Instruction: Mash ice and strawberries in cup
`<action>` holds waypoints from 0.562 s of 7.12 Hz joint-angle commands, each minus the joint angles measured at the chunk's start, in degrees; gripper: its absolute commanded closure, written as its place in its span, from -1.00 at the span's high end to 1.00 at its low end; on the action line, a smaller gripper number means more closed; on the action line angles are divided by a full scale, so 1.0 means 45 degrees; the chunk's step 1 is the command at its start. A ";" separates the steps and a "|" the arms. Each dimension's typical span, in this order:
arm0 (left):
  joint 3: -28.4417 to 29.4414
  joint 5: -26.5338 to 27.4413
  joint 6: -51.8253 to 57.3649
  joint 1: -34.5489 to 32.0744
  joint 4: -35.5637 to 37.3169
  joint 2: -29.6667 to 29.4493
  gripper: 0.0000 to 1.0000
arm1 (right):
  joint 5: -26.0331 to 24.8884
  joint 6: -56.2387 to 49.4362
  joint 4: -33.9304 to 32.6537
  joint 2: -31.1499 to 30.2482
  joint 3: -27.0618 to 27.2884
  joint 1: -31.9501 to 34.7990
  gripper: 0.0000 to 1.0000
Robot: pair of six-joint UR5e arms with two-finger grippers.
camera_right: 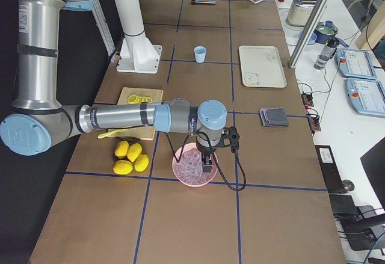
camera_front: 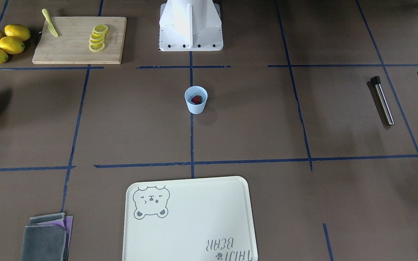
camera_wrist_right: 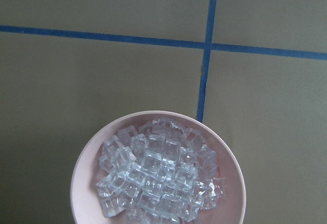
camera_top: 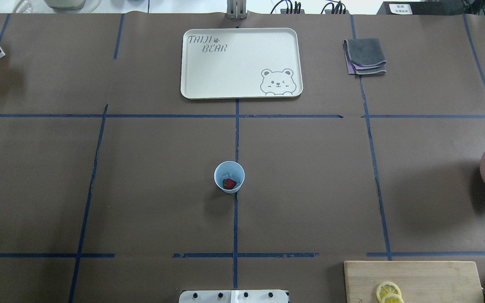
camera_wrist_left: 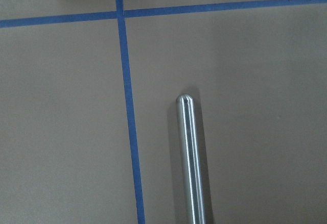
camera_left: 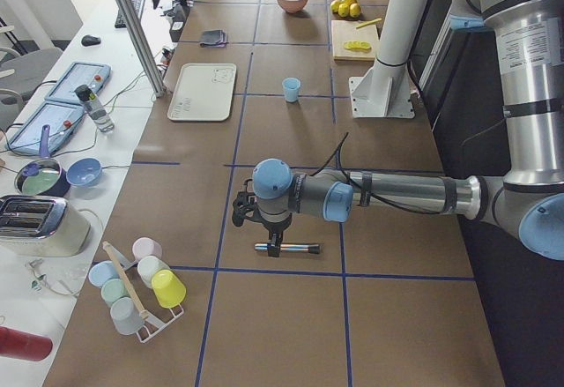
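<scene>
The pale-blue cup point(camera_front: 196, 105) stands upright at the table's middle on a blue tape line. One dark-red strawberry point(camera_front: 196, 99) lies inside it. Whether ice lies beside the fruit is too small to tell. Clear ice cubes point(camera_wrist_right: 158, 178) fill a pink bowl point(camera_wrist_right: 84, 168) at the table's right end. My right gripper point(camera_right: 207, 166) hangs just above that bowl; I cannot tell whether it is open or shut. My left gripper point(camera_left: 274, 246) hovers over a steel muddler point(camera_wrist_left: 191, 157) lying flat on the table, its state also unreadable. No fingers show in either wrist view.
A cutting board point(camera_front: 78, 54) with lemon slices point(camera_front: 98, 38) and a yellow knife point(camera_front: 50, 23) sits near the robot's right side, beside several lemons point(camera_front: 4, 42). A cream tray point(camera_front: 189, 217) and a folded grey cloth point(camera_front: 45, 237) lie at the far edge. A cup rack point(camera_left: 137, 290) stands beyond the muddler.
</scene>
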 commanded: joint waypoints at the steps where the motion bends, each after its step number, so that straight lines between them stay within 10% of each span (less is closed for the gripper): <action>1: 0.0128 0.0016 0.0001 0.0040 0.0084 0.0057 1.00 | 0.0003 0.0002 -0.0019 -0.0026 -0.0010 0.0000 1.00; 4: 0.0207 0.0016 -0.0019 0.0040 0.0104 0.0117 1.00 | 0.0023 0.0002 -0.0020 -0.0046 0.0029 0.0000 1.00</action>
